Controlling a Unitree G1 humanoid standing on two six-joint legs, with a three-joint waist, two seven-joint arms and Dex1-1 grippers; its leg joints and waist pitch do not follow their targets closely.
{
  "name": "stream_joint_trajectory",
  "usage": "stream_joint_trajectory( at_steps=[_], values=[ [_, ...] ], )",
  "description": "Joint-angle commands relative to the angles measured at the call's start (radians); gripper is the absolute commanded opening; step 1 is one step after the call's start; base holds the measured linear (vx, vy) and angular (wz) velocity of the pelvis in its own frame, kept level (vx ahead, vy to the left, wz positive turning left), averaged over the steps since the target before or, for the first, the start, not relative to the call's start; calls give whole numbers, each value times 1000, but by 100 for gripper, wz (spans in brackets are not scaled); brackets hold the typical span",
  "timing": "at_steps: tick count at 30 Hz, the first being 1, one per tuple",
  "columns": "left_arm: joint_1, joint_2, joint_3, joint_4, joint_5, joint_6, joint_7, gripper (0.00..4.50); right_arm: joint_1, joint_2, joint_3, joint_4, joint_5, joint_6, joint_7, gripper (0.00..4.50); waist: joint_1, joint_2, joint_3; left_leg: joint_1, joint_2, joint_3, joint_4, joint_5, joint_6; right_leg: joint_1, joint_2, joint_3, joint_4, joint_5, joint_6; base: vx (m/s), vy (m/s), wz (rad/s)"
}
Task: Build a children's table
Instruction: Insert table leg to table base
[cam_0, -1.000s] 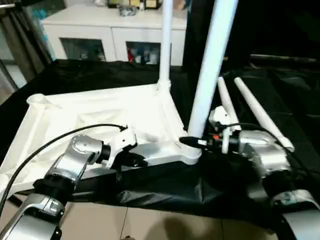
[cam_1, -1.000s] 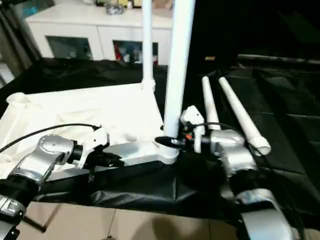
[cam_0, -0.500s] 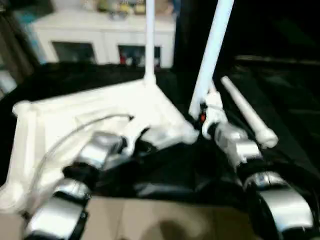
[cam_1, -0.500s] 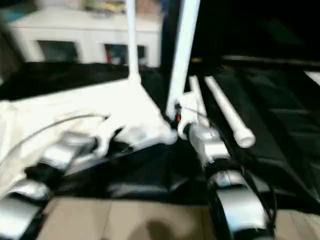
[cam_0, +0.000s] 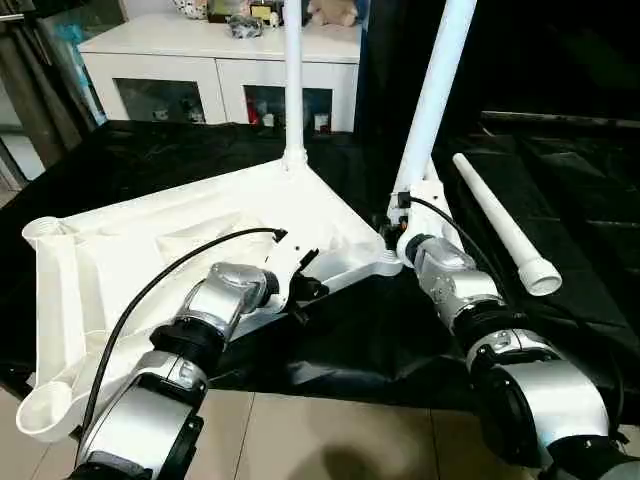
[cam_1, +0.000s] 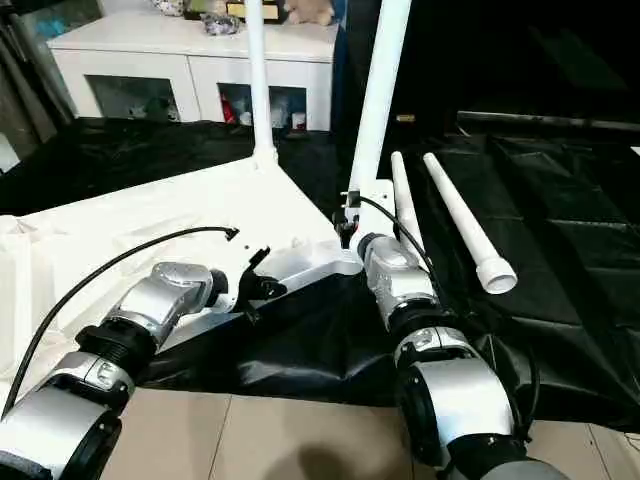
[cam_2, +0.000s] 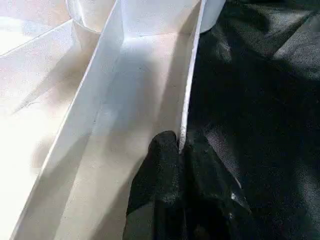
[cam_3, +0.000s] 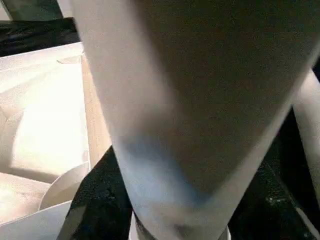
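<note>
The children's table top (cam_0: 150, 240) lies upside down on a black cloth, its ribbed underside facing up. One white leg (cam_0: 293, 80) stands upright in the far corner. A second leg (cam_0: 432, 95) rises, slightly tilted, from the near right corner. My right gripper (cam_0: 398, 212) is shut on that leg's base (cam_3: 165, 125). My left gripper (cam_0: 308, 287) is shut on the thin rim of the table top (cam_2: 192, 75), one black finger (cam_2: 160, 165) inside the wall. Two loose legs (cam_1: 402, 200) (cam_1: 465, 225) lie on the cloth to the right.
A white cabinet (cam_0: 200, 60) with glass-fronted compartments stands behind the work. The black cloth (cam_0: 380, 340) hangs over the front edge, with tan floor (cam_0: 330, 440) below. Open leg sockets (cam_0: 45, 228) (cam_0: 45, 410) sit at the table top's left corners.
The table top has shifted and turned. Both grippers keep their holds, the left on the rim and the right on the leg's base.
</note>
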Motion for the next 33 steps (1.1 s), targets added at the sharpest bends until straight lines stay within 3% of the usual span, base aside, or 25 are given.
stream_joint_trajectory(
  at_steps=[1, 7, 11, 13, 15, 16, 17, 18, 19, 22, 24, 30, 31, 33],
  values=[
    [-24, 7, 44, 4, 26, -2, 170, 0, 71, 121, 27, 135, 16, 130, 61, 191, -6, -1, -27, -4, 40, -14, -81, -359, 19, 12, -75, 47, -117, -582, -61, 0, 0, 0],
    [-21, 7, 49, -4, 23, -3, 156, 0, 62, 129, 36, 131, -19, 94, 93, 191, -7, -3, -25, -2, 37, -15, -81, -371, 19, 6, -77, 45, -127, -641, -39, 0, 0, 0],
    [-19, 11, 53, -6, 18, -11, 151, 0, 45, 128, 24, 123, -8, 75, 146, 191, -7, -4, -29, -7, 42, -16, -89, -337, 27, 14, -78, 42, -126, -603, -42, 0, 0, 0],
    [-19, 12, 54, -7, 17, -13, 151, 0, 41, 127, 22, 122, -9, 76, 150, 247, -7, -4, -28, -10, 43, -14, -91, -322, 29, 14, -77, 43, -124, -571, -51, 0, 0, 0],
    [-17, 16, 54, -11, 16, -23, 145, 0, 26, 120, 9, 116, -15, 67, 169, 261, -9, -4, -26, -7, 43, -14, -89, -349, 29, 9, -78, 43, -125, -590, -55, 0, 0, 0],
    [-16, 16, 54, -13, 15, -24, 143, 0, 21, 117, 3, 114, -14, 63, 176, 261, -18, -7, -27, -22, 43, -19, -94, -340, 25, 22, -79, 40, -120, -582, -48, 0, 0, 0],
    [-16, 17, 54, -14, 14, -25, 142, 0, 20, 116, 1, 114, -12, 62, 178, 276, -23, -3, -29, -34, 47, -25, -98, -307, 21, 33, -80, 38, -116, -546, -49, 0, 0, 0],
    [-15, 17, 54, -15, 14, -26, 141, 0, 18, 115, -2, 113, -10, 61, 181, 291, -23, -3, -30, -29, 48, -22, -97, -303, 22, 27, -79, 40, -118, -530, -52, 0, 0, 0],
    [-15, 17, 54, -15, 14, -26, 140, 0, 17, 114, -2, 113, -11, 60, 182, 301, -22, -4, -29, -14, 48, -16, -92, -311, 24, 13, -78, 45, -118, -515, -70, 0, 0, 0],
    [-11, 19, 53, -21, 12, -28, 133, 0, 8, 106, -7, 110, -13, 45, 201, 323, -25, -7, -27, -23, 47, -16, -93, -303, 32, 22, -80, 45, -115, -520, -84, 0, 0, 0],
    [-10, 20, 52, -24, 12, -29, 131, 0, 5, 105, -14, 109, -9, 41, 205, 343, -25, -7, -29, -21, 49, -14, -92, -288, 33, 20, -80, 48, -112, -489, -91, 0, 0, 0],
    [-5, 23, 53, -30, 17, -34, 124, 0, -3, 94, -51, 110, -2, 5, 192, 387, -26, -6, -35, -20, 53, -6, -86, -224, 42, 23, -77, 54, -94, -347, -161, 0, 0, 0],
    [-4, 23, 52, -33, 16, -33, 125, 0, -3, 94, -55, 109, 1, 2, 191, 387, -26, -7, -43, -25, 53, -5, -82, -175, 49, 30, -79, 55, -83, -275, -184, 58, -11, 1],
    [-1, 23, 50, -37, 16, -34, 121, 0, -5, 91, -63, 110, 7, 7, 208, 359, -20, -8, -58, -24, 52, 1, -66, -56, 79, 30, -75, 54, -59, -97, -233, 68, -14, 3]
  ],
)
